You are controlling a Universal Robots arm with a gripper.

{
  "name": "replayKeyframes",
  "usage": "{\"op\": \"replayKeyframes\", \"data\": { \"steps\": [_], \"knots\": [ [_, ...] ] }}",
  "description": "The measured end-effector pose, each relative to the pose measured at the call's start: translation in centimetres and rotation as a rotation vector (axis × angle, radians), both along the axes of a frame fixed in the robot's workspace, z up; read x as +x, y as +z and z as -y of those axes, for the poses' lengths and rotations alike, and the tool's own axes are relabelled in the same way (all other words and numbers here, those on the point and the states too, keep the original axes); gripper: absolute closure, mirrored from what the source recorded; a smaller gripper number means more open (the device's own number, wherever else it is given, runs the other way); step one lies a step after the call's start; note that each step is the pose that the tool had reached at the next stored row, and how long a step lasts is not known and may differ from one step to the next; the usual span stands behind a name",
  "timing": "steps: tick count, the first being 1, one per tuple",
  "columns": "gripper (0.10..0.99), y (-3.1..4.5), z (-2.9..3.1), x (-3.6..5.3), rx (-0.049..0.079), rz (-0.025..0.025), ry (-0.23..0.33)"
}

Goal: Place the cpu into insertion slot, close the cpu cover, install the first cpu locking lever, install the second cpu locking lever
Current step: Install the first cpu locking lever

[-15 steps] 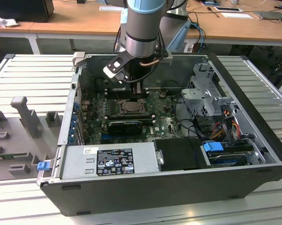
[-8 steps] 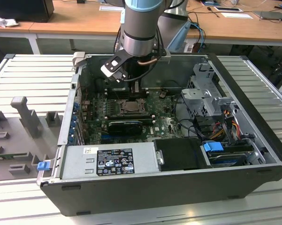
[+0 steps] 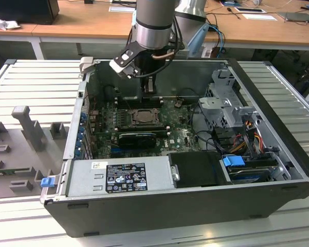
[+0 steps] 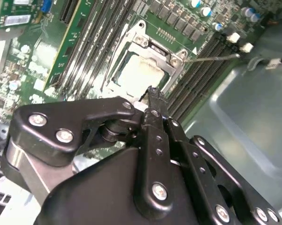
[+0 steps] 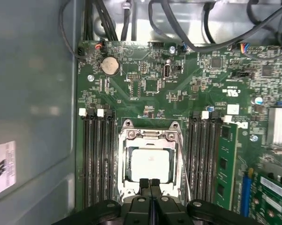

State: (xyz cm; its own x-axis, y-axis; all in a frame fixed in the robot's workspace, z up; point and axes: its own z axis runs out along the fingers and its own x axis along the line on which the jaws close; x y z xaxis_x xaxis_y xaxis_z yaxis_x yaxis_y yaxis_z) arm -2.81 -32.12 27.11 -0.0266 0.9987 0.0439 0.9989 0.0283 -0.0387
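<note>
The cpu (image 5: 150,161) lies in the insertion slot (image 3: 143,116) on the green board, its pale face showing through the cut-out of the cpu cover (image 5: 148,136). The cover lies flat over it in both wrist views: cpu (image 4: 138,72), cover (image 4: 152,48). My gripper (image 5: 150,182) hangs just above the socket's edge, fingers pressed together with nothing between them; it also shows as gripper (image 4: 152,91) and gripper (image 3: 149,88). A thin metal locking lever (image 4: 211,58) sticks out sideways from a corner of the socket.
The board sits deep in an open computer case (image 3: 267,98). Memory slots (image 5: 97,159) flank the socket on both sides. A power supply (image 3: 121,175), a drive cage (image 3: 226,105) and loose cables (image 5: 178,23) crowd the case around it.
</note>
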Motion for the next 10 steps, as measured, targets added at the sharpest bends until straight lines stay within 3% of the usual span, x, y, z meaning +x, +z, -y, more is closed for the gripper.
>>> {"op": "replayKeyframes", "data": {
  "steps": [2,3,5,10],
  "knots": [
    [0.980,0.95,-0.01,-0.01,-0.001,-0.0001,0.000],
    [0.980,1.05,-0.02,0.00,-0.001,0.0002,0.006],
    [0.980,1.01,-0.03,-0.01,-0.001,0.0000,0.102],
    [0.980,0.99,-0.04,-0.01,-0.001,0.0002,0.211]
  ]
}}
